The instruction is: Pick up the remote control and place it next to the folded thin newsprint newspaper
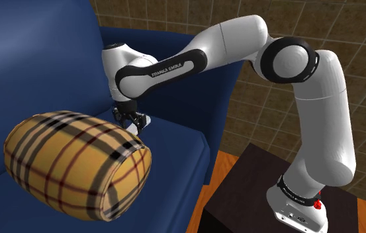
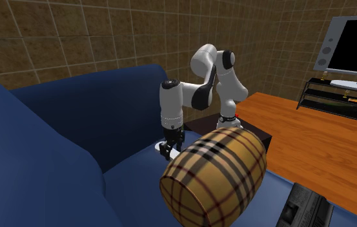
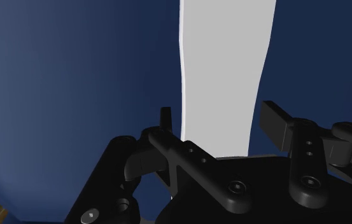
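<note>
My claw (image 3: 219,118) is down at the sofa (image 3: 72,76) seat, open. The pale remote (image 3: 225,63) lies flat between its fingers (image 3: 165,118) and runs on ahead of it. A sliver of blue shows on each side, so neither finger touches it and nothing is held. My worry is the close. The fingers sit near the remote's narrow end, so a squeeze there could let the long, wider end droop or twist out on the lift. The soft seat may also give and let it slide. The plaid cushion (image 1: 75,162) sits just beside the claw, and a careless swing would clip it.
</note>
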`<move>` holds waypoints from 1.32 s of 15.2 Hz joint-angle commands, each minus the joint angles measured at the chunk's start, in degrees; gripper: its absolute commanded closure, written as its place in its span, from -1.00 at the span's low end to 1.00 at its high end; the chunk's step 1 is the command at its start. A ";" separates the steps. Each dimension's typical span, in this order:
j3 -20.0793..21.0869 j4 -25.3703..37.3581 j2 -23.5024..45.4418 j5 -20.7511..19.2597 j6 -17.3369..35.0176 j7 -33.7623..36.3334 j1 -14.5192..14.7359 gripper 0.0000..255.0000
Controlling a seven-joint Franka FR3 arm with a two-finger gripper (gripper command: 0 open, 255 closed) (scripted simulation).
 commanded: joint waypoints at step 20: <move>4.88 -9.14 -11.47 4.05 -1.91 9.01 4.15 1.00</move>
